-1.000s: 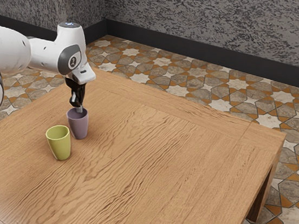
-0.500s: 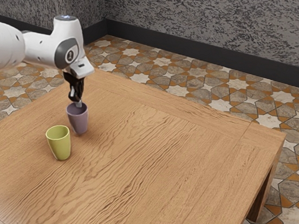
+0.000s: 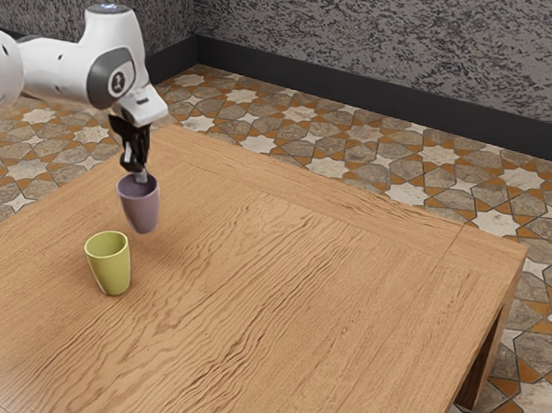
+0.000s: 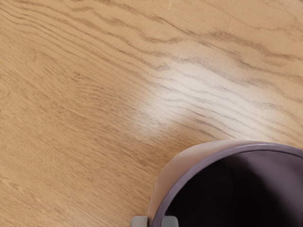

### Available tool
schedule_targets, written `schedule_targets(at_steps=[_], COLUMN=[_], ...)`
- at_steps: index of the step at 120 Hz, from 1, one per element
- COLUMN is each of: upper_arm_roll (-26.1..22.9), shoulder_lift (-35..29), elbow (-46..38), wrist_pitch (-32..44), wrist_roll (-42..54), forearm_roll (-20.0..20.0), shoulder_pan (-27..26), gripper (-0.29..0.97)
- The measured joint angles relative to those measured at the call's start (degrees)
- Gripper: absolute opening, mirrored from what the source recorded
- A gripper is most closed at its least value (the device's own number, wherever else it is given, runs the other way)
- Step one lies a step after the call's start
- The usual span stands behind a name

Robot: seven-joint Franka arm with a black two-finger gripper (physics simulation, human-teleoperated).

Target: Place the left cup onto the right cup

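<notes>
Aloft — purple cup (image 3: 139, 206) beneath gripper (image 3: 140, 172)

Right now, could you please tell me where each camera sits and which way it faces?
Exterior view: beside the arm, raised, looking down across the table; shows the white arm, its hand gripping the purple cup, near the green cup.
Wrist view: on the hand, facing down at the tabletop and into the cup's rim.
Shared: the purple cup and wooden table.
</notes>
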Motion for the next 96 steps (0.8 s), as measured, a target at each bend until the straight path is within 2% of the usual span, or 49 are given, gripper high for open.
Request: schedule_targets(at_steps=[96], upper_arm_roll=[0.01], shoulder_lift=[-10.08], elbow=[-7.98], wrist_pitch=[-3.80], wrist_roll=[-4.50], forearm_roll=[0.88], shoulder_pan=[-2.12], gripper=[-0.11])
